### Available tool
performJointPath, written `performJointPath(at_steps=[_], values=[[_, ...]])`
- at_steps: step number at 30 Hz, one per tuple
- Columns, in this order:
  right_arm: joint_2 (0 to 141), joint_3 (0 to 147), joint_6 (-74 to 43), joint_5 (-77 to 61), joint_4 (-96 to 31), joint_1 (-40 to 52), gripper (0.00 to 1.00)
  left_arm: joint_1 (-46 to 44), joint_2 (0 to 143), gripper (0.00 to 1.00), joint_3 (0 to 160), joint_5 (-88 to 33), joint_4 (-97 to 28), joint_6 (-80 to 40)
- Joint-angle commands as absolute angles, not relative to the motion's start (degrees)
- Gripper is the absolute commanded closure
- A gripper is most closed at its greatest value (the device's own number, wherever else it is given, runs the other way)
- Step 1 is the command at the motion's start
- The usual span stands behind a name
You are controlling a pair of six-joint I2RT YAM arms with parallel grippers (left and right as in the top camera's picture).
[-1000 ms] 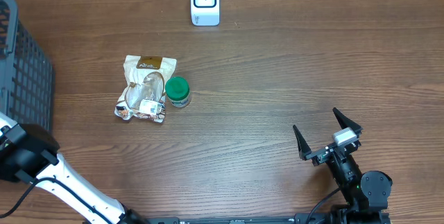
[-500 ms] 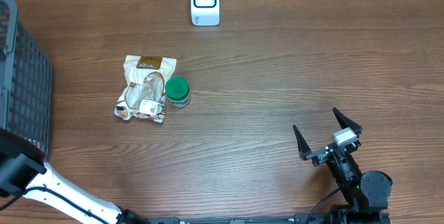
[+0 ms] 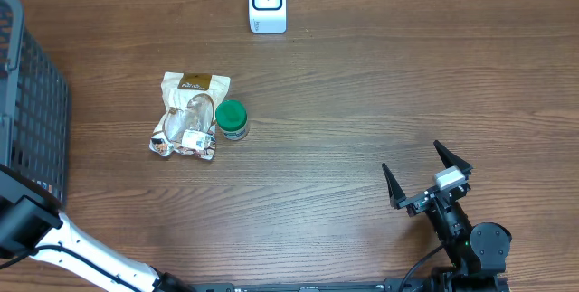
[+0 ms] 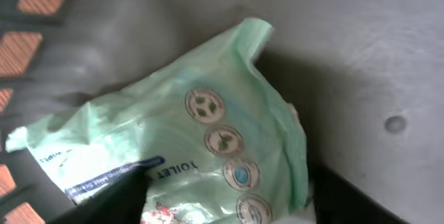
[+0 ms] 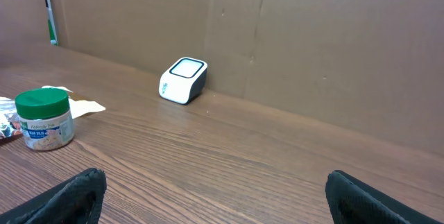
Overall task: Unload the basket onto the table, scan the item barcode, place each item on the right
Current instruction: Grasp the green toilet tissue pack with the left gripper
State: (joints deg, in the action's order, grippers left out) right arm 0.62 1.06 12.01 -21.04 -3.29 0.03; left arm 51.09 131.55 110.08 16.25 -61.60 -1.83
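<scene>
Left gripper point(image 4: 225, 186) flanks the green packet point(image 4: 180, 120) in the basket point(image 4: 395, 50), grip unclear; right gripper point(image 3: 425, 176) stands wide open

Dark brown wood grain with fine streaks across the tabletop point(image 3: 362, 102). White casing and a dark-framed pale window on the scanner point(image 3: 267, 3). Green lid and white printed label on the jar point(image 3: 232, 119). Silvery, glossy pouch point(image 3: 188, 116) with a brown header strip. Dark grey grid pattern on the basket point(image 3: 32, 120). Pale mint green on the packet point(image 4: 201, 141), with a row of round icons, a blue band and white lettering. Black on the right fingers point(image 3: 391, 183). White link on the left arm point(image 3: 90, 251). Plain tan cardboard wall point(image 5: 312, 44).
</scene>
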Motion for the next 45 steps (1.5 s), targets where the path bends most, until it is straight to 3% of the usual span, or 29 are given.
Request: performJointPath(at_steps=[1, 2, 9, 18, 24, 29, 30, 31, 32, 34, 37, 45], values=[[0.3, 0.4, 11.8, -21.1, -3.2, 0.1, 0.0, 50.9, 133.1, 0.91, 105.1, 15.4, -61.6, -1.2], [0.3, 0.4, 11.8, -21.1, -3.2, 0.1, 0.0, 50.9, 133.1, 0.96, 104.6, 15.4, -61.5, -1.2], [0.3, 0.4, 11.8, -21.1, -3.2, 0.1, 0.0, 50.9, 132.9, 0.96, 107.8, 14.5, -65.9, -1.5], [0.3, 0.4, 11.8, -21.1, -3.1, 0.1, 0.0, 47.5, 126.0, 0.96, 127.0, 12.0, -75.9, -6.6], [0.3, 0.4, 11.8, -21.1, -3.2, 0.1, 0.0, 43.1, 116.2, 0.96, 134.8, 5.5, -74.6, -7.9], [0.3, 0.4, 11.8, -21.1, -3.2, 0.1, 0.0, 38.5, 109.0, 0.96, 135.2, 8.5, -71.4, -7.7], [0.3, 0.4, 11.8, -21.1, -3.1, 0.1, 0.0, 38.3, 108.9, 0.77, 135.2, 9.5, -71.2, -7.7], [0.3, 0.4, 11.8, -21.1, -3.1, 0.1, 0.0, 38.2, 109.0, 0.49, 135.2, 10.1, -71.4, -7.7], [0.3, 0.4, 11.8, -21.1, -3.2, 0.1, 0.0, 38.3, 109.4, 0.3, 134.6, 10.7, -71.8, -7.7], [0.3, 0.4, 11.8, -21.1, -3.2, 0.1, 0.0, 39.1, 110.7, 0.14, 131.9, 11.7, -72.2, -7.2], [0.3, 0.4, 11.8, -21.1, -3.1, 0.1, 0.0, 40.5, 113.2, 0.1, 127.4, 12.4, -71.9, -5.3], [0.3, 0.4, 11.8, -21.1, -3.2, 0.1, 0.0, 46.1, 120.1, 0.1, 119.2, 11.3, -68.3, -0.8]])
